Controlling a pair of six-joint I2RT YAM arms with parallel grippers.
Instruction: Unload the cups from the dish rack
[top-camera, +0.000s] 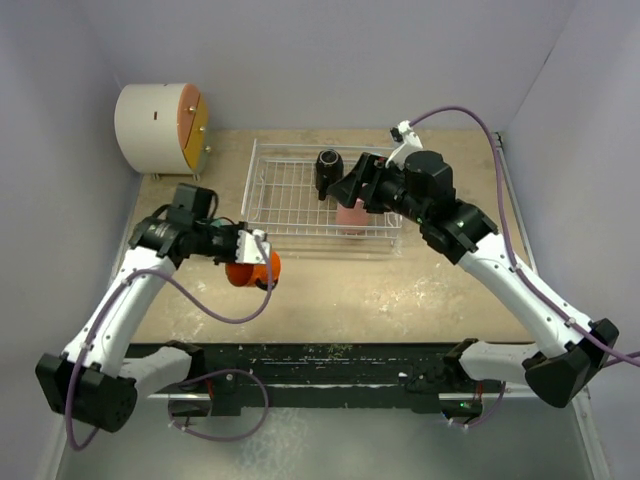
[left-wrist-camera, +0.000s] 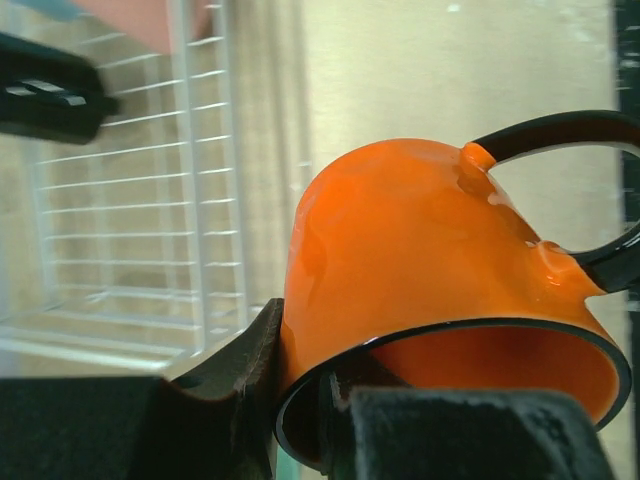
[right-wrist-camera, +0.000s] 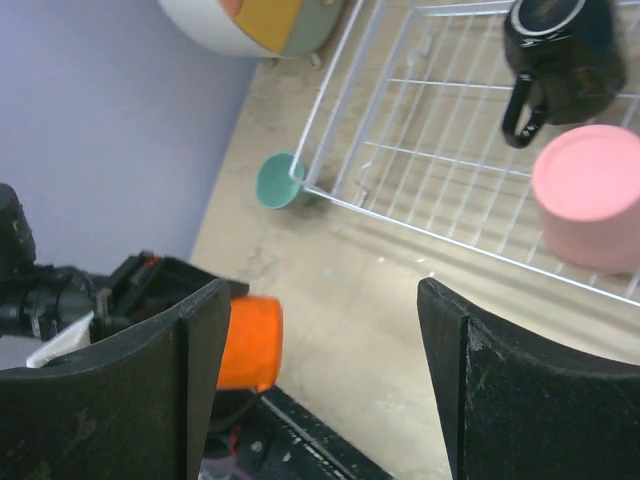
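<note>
Left claw (top-camera: 258, 252) is clamped on the rim of the orange mug (top-camera: 250, 272), holding it tilted over the counter (top-camera: 400, 290) just off the dish rack's (top-camera: 249, 190) near-left corner. My right claw (right-wrist-camera: 320, 390) gapes wide and empty above the rack. The pink tumbler (right-wrist-camera: 590, 195) and black mug (right-wrist-camera: 565, 50) sit ahead of it, outside its jaws.
</note>
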